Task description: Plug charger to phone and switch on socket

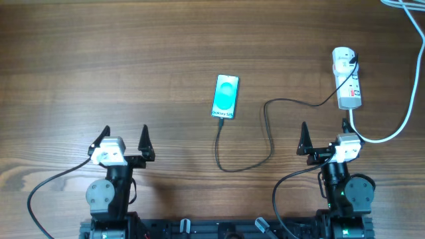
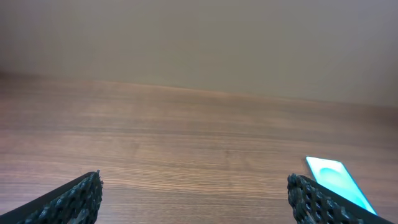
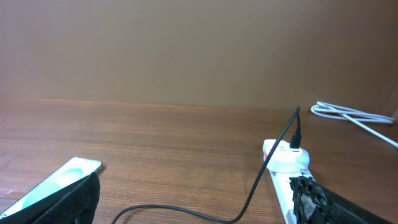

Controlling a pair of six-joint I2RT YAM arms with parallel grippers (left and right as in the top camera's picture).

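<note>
Looks like a lab bench: wood-grain table (image 1: 133, 53), plain beige wall (image 2: 199, 37).

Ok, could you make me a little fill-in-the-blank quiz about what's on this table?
1. The phone lies with its screen facing ___.
2. The charger cable runs from the phone's lower edge to the white ___.
3. The left claw and right claw both stand ___, holding nothing.
Missing words: up; socket; open.

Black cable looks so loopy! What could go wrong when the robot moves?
The cable loops near the right end effector, so the arm might snag it and drag the phone. The power strip lies free on the table, so pushing its switch might slide it instead.
</note>
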